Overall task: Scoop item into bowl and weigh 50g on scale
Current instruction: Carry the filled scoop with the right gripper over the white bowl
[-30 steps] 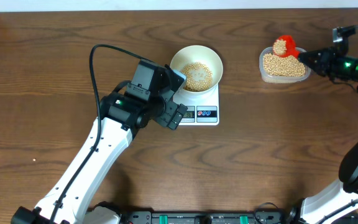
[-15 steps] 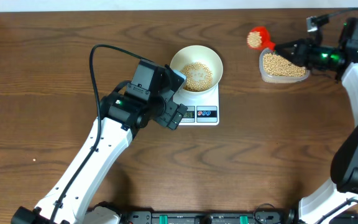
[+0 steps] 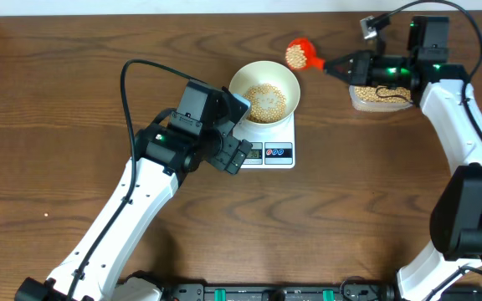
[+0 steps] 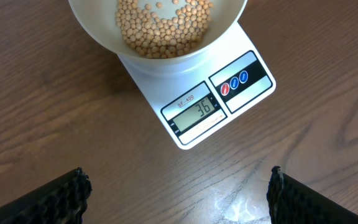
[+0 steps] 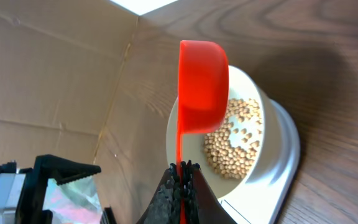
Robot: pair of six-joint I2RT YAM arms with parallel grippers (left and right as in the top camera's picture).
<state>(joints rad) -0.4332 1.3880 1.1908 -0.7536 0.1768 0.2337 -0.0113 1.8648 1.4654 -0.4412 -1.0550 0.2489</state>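
Observation:
The cream-white bowl (image 3: 239,81) stands on the white scale (image 3: 278,153) and holds a layer of tan beans (image 3: 266,102). In the left wrist view the scale (image 4: 241,93) shows 36 on its display, with the bowl (image 4: 95,28) and beans (image 4: 163,25) above it. My left gripper (image 4: 179,199) hovers open over bare wood just left of the scale, nothing between its fingers (image 4: 61,199). My right gripper (image 3: 341,65) is shut on the handle of a red scoop (image 3: 298,54) filled with beans, held in the air just right of the bowl's back rim. From the right wrist, the scoop (image 5: 201,87) hangs before the bowl (image 5: 269,124).
A clear plastic tub (image 3: 381,96) of beans sits at the back right, under my right wrist. My left arm (image 3: 153,167) and its black cable (image 3: 128,92) lie left of the scale. A cardboard wall (image 5: 42,74) stands past the table's left side.
My right arm has lifted the loaded red scoop out of the tub and carried it left, to beside the bowl. The left arm has not moved.

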